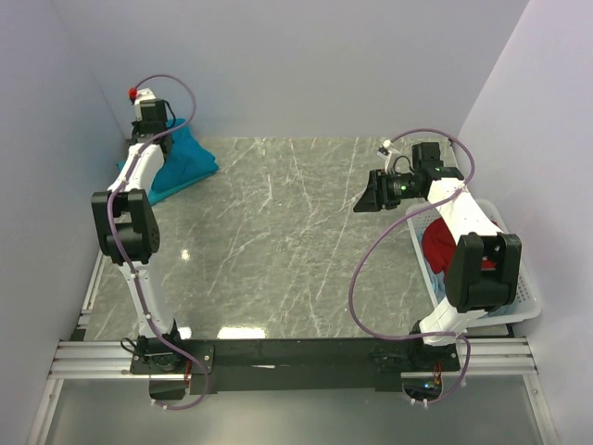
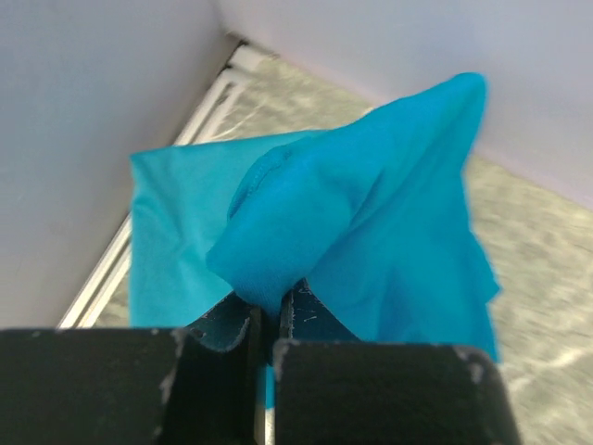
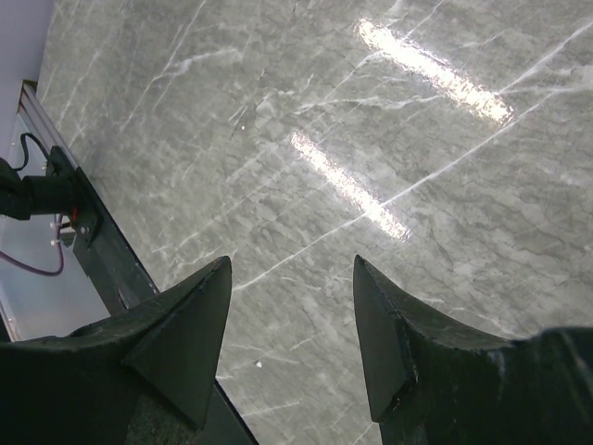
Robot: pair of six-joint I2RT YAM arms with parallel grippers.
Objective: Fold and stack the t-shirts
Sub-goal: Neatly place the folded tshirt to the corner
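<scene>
Far-left corner of the counter (image 1: 278, 241): my left hand (image 2: 264, 320) is clenched on a fold of the teal t-shirt (image 2: 371, 222), holding up a peak of it while the rest drapes onto the marble. The cloth looks light, limp and quick to bunch; I judge a hem or shoulder seam the surer hold. My right hand (image 3: 292, 269) hangs released and empty over the right side. The left wall (image 1: 37, 139) and far wall (image 1: 296, 65) crowd the shirt; open room lies toward the middle. A white basket (image 1: 523, 292) holding red cloth (image 1: 434, 243) sits beside the right edge.
</scene>
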